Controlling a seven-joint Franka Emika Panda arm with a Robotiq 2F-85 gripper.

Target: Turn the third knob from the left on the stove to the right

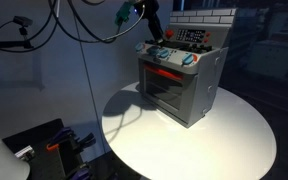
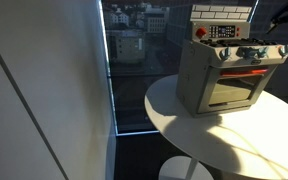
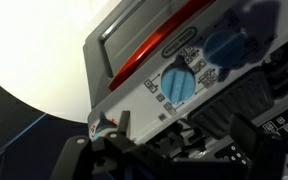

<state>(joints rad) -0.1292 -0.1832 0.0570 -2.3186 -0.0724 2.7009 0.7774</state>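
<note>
Stove: grey, on the round white desk, toward its far side
Door: windowed, with a red bar across the top
Knobs: teal, in a row on the front panel above the door
End effector: right above the knob row, nothing visibly held; fully open, fingers dark and blurred in the wrist view

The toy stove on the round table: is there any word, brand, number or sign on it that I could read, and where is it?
Only the badge text is legible.
Oval badge on the front of the stove, wrist view: lettering reads 'little tikes'.
Marks around the teal knob: too blurred to read.
Button panel on the stove's back, in an exterior view: too small to read.
</note>
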